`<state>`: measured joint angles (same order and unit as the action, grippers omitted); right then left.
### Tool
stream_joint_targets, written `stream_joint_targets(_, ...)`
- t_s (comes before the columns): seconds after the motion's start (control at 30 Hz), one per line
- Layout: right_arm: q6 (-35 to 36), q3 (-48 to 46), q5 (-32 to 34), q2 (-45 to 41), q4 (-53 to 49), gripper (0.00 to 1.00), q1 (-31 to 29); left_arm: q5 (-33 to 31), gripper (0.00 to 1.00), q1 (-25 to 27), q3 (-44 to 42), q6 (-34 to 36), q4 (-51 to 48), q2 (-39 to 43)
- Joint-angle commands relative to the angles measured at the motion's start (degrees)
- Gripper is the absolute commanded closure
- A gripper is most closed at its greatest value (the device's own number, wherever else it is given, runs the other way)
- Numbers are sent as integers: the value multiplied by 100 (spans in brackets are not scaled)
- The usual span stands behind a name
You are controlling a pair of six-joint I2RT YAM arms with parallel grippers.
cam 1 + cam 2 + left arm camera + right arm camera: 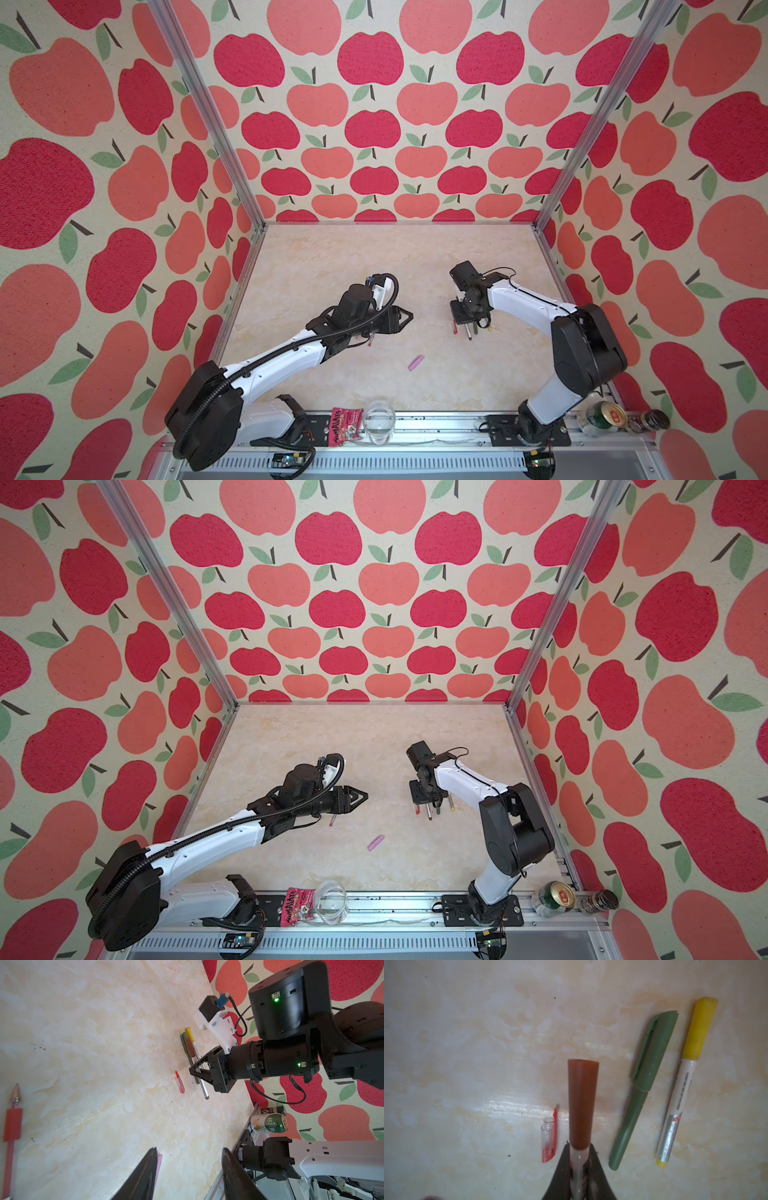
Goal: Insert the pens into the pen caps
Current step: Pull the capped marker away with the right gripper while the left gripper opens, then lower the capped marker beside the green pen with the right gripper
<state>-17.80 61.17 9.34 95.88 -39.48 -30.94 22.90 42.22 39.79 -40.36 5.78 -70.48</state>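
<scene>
The white-barrelled pen [577,1157] is clamped between the two black fingers of my right gripper [579,1147]. The jaws are closed on the barrel just behind the stubby brown plastic cap [583,1103], which is seated on the pen's end. I cannot tell whether this pen touches the marbled beige tabletop [332,270].

Just beside it on one side lies the thin red-and-clear cap [549,1142], empty, with its open mouth showing. On the other side lies the dark green pen [627,1132] with its dark green clipped cap [654,1049] on. Next to that is a second white pen with dark print and a silver band [675,1118], topped by a yellow cap [699,1028]. These two lie nearly parallel and do not touch.

My left gripper [409,316] hangs well apart from this group, across the middle of the table. Its jaws stand partly open with nothing between them. The thin red pen [9,1157] lies on the table close to that arm, its metal tip bare. A short lilac-pink pen [416,362] lies alone nearer the front edge, between my two arms; I cannot tell whether it has a cap on.

Along the front rail stand a clear glass [379,419], a pink snack packet [345,426] and a green-and-gold drink can [602,417].
</scene>
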Motion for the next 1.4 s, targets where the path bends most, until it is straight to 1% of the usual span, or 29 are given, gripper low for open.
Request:
stream_joint_targets(0.0,-54,153,303,237,223,100,35,-35,48,-51,-103,124,-33,170)
stream_joint_targets(0.23,-247,395,315,619,335,100,40,-31,47,-111,-129,114,-42,210)
stream_joint_targets(0.5,-379,604,533,960,335,100,45,-39,47,-142,-162,104,-25,243)
stream_joint_targets(0.77,-540,625,486,1143,332,94,52,-38,47,-204,-181,103,-60,289)
stream_joint_targets(0.9,-566,617,487,1214,324,87,45,-11,47,-236,-182,100,-77,306)
stream_joint_targets(1.13,-643,500,464,1179,341,83,47,-18,46,-291,-140,132,-190,410)
stream_joint_targets(1.37,-685,481,429,1172,337,82,42,-32,46,-315,-112,158,-286,501)
